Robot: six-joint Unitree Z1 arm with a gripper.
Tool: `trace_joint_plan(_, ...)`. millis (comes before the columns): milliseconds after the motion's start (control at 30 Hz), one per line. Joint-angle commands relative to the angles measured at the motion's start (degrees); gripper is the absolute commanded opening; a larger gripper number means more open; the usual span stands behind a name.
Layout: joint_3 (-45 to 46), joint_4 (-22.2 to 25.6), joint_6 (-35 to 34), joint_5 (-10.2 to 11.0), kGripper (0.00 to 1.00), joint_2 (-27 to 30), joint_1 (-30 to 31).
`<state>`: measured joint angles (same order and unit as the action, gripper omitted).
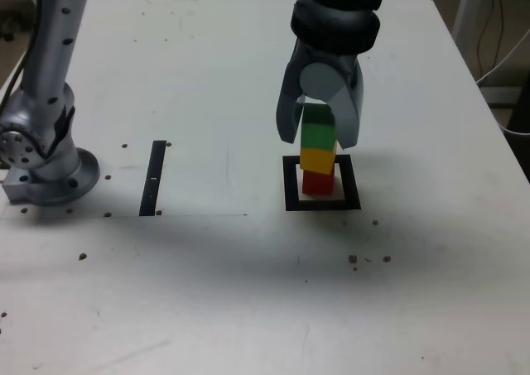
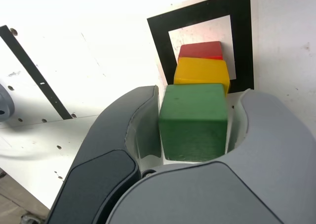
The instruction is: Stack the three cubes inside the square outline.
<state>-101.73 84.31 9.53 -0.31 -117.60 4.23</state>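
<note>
Three cubes stand stacked inside the square outline (image 1: 290,185) (image 2: 160,41): red cube (image 1: 315,182) (image 2: 201,50) at the bottom, yellow cube (image 1: 318,158) (image 2: 201,71) in the middle, green cube (image 1: 318,131) (image 2: 193,122) on top. My gripper (image 1: 318,137) (image 2: 200,93) hangs straight over the stack with a finger on each side of the green cube. The jaws stand slightly apart from the cube, with a thin pale gap showing in the wrist view. The green cube rests on the yellow one.
A thin black strip (image 1: 153,179) (image 2: 29,68) lies on the white table to the exterior view's left of the outline. The arm's grey base (image 1: 41,160) stands at the far left. Small dark specks dot the table (image 1: 248,292).
</note>
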Motion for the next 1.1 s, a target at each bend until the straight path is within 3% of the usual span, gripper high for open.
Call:
trace_joint_plan(0, 0.1, -0.1, -0.1, -0.2, 0.85, 0.0, -0.1)
trace_joint_plan(100, 0.4, -0.1, -0.3, -0.5, 0.97, 0.2, -0.1)
trace_joint_plan(167, 0.6, 0.0, -0.5, -0.5, 0.99, 0.5, -0.1)
trace_joint_plan(400, 0.3, 0.0, -1.0, 1.2, 1.0, 3.7, 0.6)
trace_joint_plan(633, 4.4, -2.1, -2.5, 4.6, 1.0, 13.2, 2.8)
trace_joint_plan(867, 10.0, -1.0, -5.2, 3.3, 1.0, 20.3, 4.2)
trace_joint_plan(1067, 15.4, 0.9, -5.5, 4.7, 1.0, 25.5, 3.9)
